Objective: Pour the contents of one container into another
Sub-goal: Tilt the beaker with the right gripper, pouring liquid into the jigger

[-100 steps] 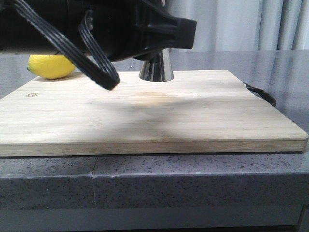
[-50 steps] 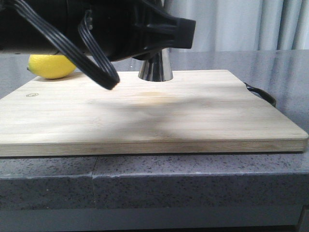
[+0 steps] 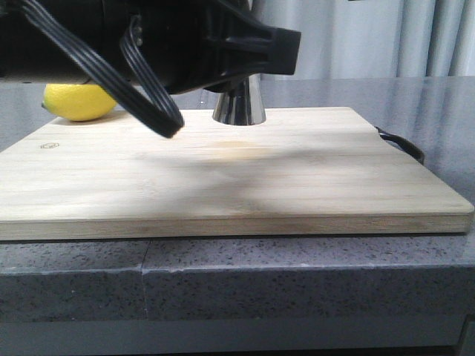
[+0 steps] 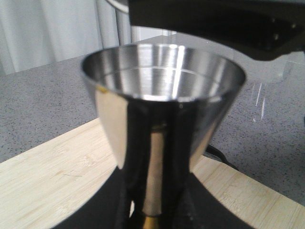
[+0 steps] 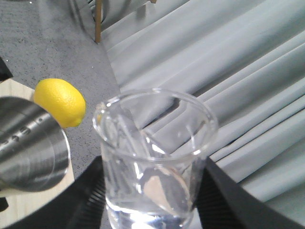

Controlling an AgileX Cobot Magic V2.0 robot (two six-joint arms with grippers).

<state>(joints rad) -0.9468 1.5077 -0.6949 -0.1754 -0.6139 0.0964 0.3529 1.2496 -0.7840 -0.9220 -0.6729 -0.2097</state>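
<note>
Front view: a black arm (image 3: 148, 44) with looped cables fills the upper left and hides most of what lies behind it. Below it, the flared foot of the jigger (image 3: 239, 104) is held upright in the air above the board (image 3: 237, 178), about midway across. A lemon (image 3: 80, 101) sits at the far left, at or just past the board's far edge (the arm covers its top). The board rests on a grey speckled counter (image 3: 297, 282); a dark loop handle (image 3: 404, 146) sticks out at the board's right end. Pale curtains hang behind.

Left wrist view: the jigger (image 4: 162, 124) is very close, its upper cup open and mirror-bright, with a gold band just visible at the waist. Dark finger shapes sit on either side of the stem, so the left gripper (image 4: 155, 210) appears clamped on the jigger, though the contact itself is blurred. The beaker's clear glass (image 4: 274, 90) shows faintly past the rim, beneath the other dark arm.

Right wrist view: the beaker (image 5: 152, 167) is held between the black fingers (image 5: 90, 195) of the right gripper (image 5: 150, 210), jaws clamped on its sides. It is raised, with clear liquid in its bottom. The jigger's steel cup (image 5: 31, 148) lies just beside it, the lemon (image 5: 59, 102) beyond.
</note>
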